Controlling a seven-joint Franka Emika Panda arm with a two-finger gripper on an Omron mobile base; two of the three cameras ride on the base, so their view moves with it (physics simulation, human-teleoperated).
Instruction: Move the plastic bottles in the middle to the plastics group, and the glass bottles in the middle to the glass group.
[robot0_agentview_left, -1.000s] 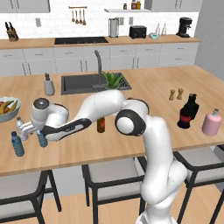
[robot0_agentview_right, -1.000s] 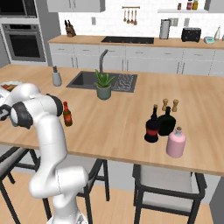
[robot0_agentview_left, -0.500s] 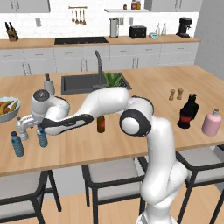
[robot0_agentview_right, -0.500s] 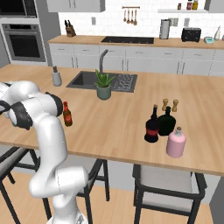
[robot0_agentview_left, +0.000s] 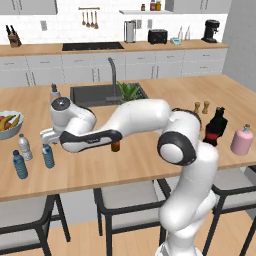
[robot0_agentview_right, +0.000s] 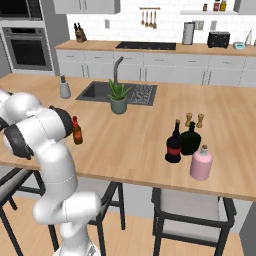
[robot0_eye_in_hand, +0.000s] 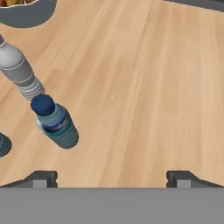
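Blue water bottle (robot0_eye_in_hand: 56, 122): upright on the desk (robot0_agentview_left: 150, 160), just beside the pale white-capped bottle (robot0_agentview_left: 24, 147) and another blue bottle (robot0_agentview_left: 20, 165).
Claw (robot0_eye_in_hand: 111, 178): wide, holding nothing, above bare wood beside the blue bottle.
Brown bottle (robot0_agentview_right: 76, 131): mid-desk, close by the arm.
Tall black bottle (robot0_agentview_right: 174, 143): touching the squat black bottle (robot0_agentview_right: 191, 139), near the pink bottle (robot0_agentview_right: 201, 163).

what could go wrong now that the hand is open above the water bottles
1. The open hand hangs close over the blue bottle; a sideways swing could tip it into the pale bottle right beside it.
2. The forearm passes just in front of the small brown bottle, so pulling back carelessly might knock it over.
3. That brown bottle remains mid-counter, far from the pink bottle, so sorting is unfinished.
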